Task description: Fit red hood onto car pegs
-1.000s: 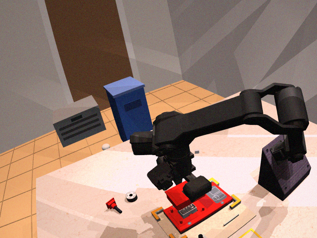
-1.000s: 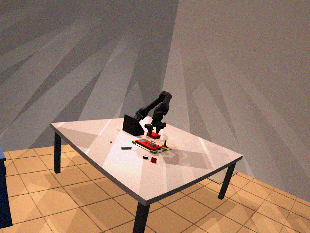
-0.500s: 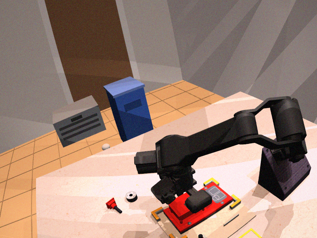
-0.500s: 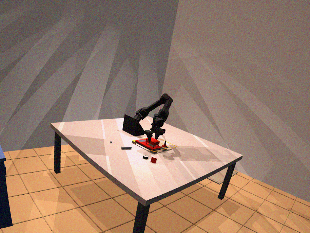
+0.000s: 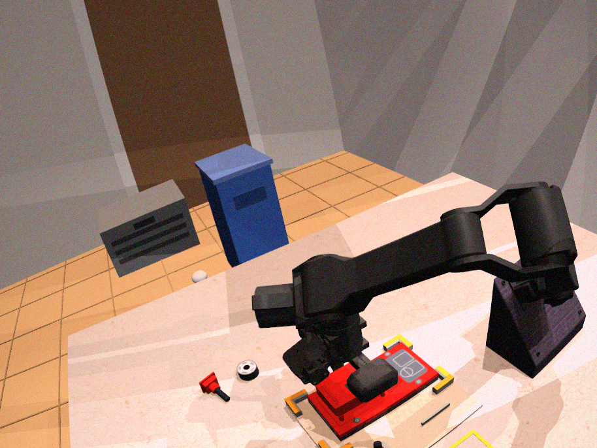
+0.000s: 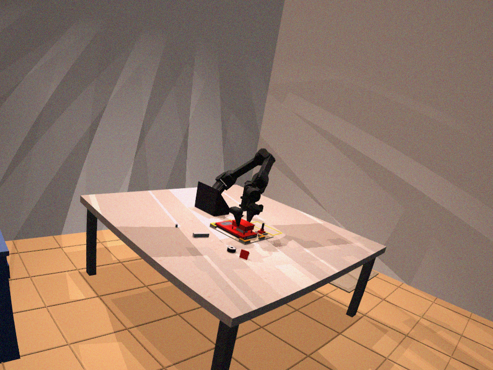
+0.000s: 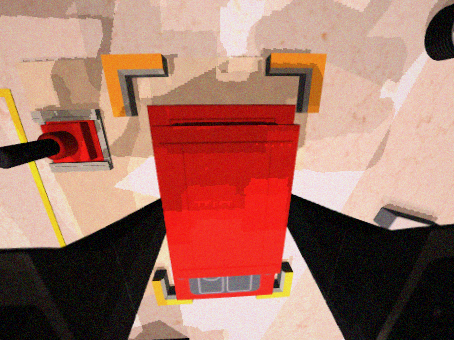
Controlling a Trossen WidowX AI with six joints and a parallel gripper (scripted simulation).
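red hood (image 5: 337, 388) (image 6: 243, 225) (image 7: 225, 198), orange and yellow jig corners (image 5: 294, 402) (image 6: 213, 225) (image 7: 112, 83), blue bin (image 5: 255, 211) (image 6: 6, 302), black arm (image 5: 400, 265) (image 6: 242, 169)
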